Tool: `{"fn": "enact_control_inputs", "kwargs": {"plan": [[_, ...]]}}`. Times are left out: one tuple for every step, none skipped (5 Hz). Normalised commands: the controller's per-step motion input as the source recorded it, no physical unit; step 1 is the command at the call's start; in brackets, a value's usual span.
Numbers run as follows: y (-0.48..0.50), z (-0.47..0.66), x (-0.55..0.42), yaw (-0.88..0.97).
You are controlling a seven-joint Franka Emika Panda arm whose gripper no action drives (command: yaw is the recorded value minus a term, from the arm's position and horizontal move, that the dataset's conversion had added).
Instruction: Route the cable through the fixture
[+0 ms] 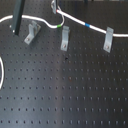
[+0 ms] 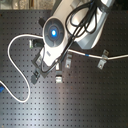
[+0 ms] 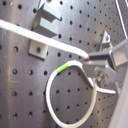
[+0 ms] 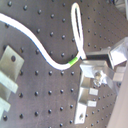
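Claw (image 3: 92, 61) fingers are seen in both wrist views closed upon the cable (image 3: 30, 31) just beside its green band (image 3: 61, 68), so the cord is held pinched rather than released. From the claw the white cable runs out in two directions: one stretch loops back on itself beneath the fingers, the other passes away across the perforated bench (image 1: 70, 90). In the first exterior view the green band (image 1: 60, 24) lies right at the middle fixture post (image 1: 64, 38), and the blue band (image 1: 88, 24) sits between that post and the far post (image 1: 108, 40), against whose top the cable appears to rest. Whether the cord is actually seated in the middle post's slot cannot be told. The near post (image 1: 32, 33) is passed over or behind, apparently unthreaded. It is judged that the routing is partly done: one end post seems engaged, while seating at the middle post and then the near post remains.
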Motion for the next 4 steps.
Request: {"fn": "enact_control_inputs", "kwargs": {"plan": [[0.288, 0.17, 0.279, 0.25], [0.271, 0.05, 0.299, 0.19], [0.168, 0.15, 0.177, 0.15], [0.08, 0.5, 0.279, 0.2]]}}
